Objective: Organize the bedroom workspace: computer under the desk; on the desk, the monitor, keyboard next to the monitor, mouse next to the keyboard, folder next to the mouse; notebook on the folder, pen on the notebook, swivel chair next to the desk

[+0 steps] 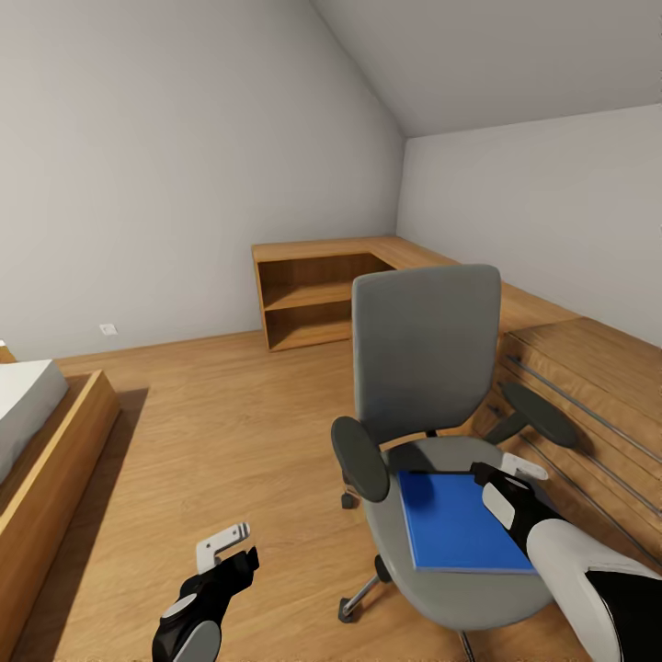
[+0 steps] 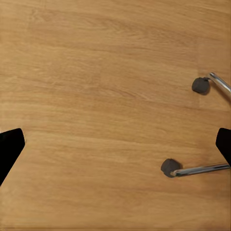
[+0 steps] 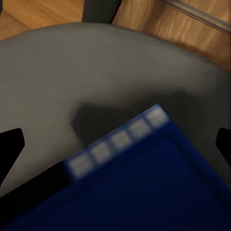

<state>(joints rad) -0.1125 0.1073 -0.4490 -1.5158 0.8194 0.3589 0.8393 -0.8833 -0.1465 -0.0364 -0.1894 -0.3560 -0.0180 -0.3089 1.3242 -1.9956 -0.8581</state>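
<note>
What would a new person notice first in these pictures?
The bright blue folder lying flat on the seat of the grey swivel chair at the middle stands out most. The right hand, open, hovers over the folder's far right corner. Behind the chair, light-wood low shelving runs along the walls.

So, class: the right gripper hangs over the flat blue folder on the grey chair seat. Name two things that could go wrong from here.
1. The flat bright blue folder lies flush on the grey upholstered swivel chair seat, so the open right gripper may slip off its thin edge.
2. The chair stands on castors; pressing down could roll it away.
</note>
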